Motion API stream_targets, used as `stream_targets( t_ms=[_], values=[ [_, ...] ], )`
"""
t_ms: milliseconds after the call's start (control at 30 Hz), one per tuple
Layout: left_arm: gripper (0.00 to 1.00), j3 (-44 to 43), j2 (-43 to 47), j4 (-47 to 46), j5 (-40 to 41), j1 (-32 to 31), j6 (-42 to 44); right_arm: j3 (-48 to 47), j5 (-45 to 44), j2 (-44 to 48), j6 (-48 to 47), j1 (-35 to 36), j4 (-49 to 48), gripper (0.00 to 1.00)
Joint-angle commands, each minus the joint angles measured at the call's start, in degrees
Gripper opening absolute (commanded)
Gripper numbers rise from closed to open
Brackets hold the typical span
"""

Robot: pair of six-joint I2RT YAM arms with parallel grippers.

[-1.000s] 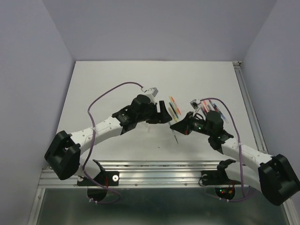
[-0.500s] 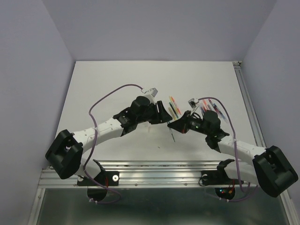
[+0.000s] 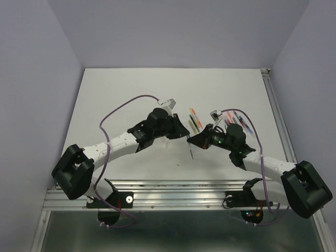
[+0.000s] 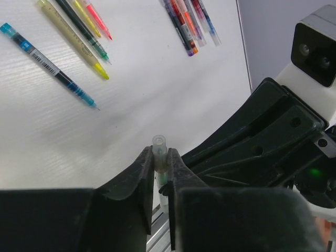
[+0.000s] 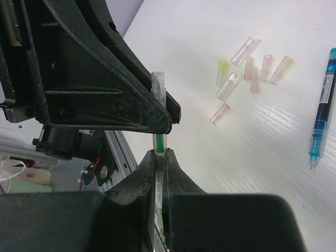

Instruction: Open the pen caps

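A green pen (image 5: 159,143) stands between the two grippers, above the table. My right gripper (image 5: 160,155) is shut on its barrel. Its pale translucent pen cap (image 5: 158,85) sticks out past the fingers of my left gripper (image 4: 160,158), which are pressed against both sides of the cap (image 4: 159,149). From above, the left gripper (image 3: 184,134) and right gripper (image 3: 196,140) meet tip to tip at the table's middle, with the pen's lower end (image 3: 191,151) poking down between them. Several loose caps (image 5: 247,68) lie on the table beyond.
A blue pen (image 4: 50,65) and yellow, green and pink pens (image 4: 79,31) lie to the left in the left wrist view, with another bundle of pens (image 4: 189,23) further right. The metal rail (image 3: 173,191) runs along the near edge.
The left gripper's jaws have closed from wide apart onto the cap. The right arm has shifted slightly left with the pen, bringing the two grippers together.
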State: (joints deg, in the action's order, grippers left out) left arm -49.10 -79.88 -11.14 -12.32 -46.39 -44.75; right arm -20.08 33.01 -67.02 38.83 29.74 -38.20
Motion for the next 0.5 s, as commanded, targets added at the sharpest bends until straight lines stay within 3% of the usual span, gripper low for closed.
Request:
stream_targets(
  t_ms=[0, 33, 267, 467],
  values=[
    [0.06, 0.3, 0.2, -2.6, -1.0, -0.4, 0.2, -1.5, -1.2, 0.5, 0.3, 0.6, -2.9, 0.01],
    [0.00, 0.3, 0.1, -2.3, -0.6, -0.4, 0.0, -1.9, -0.9, 0.4, 0.4, 0.6, -2.8, 0.01],
    [0.00, -4.1, -2.0, -2.8, 4.7, 0.9, -3.0, -4.8, 2.2, -1.6, -1.8, 1.6, 8.8, 0.01],
    [0.00, -11.4, -8.2, -2.7, 5.5, 5.8, -6.0, -2.7, 1.9, -2.8, -1.8, 9.4, 12.0, 0.01]
  ],
)
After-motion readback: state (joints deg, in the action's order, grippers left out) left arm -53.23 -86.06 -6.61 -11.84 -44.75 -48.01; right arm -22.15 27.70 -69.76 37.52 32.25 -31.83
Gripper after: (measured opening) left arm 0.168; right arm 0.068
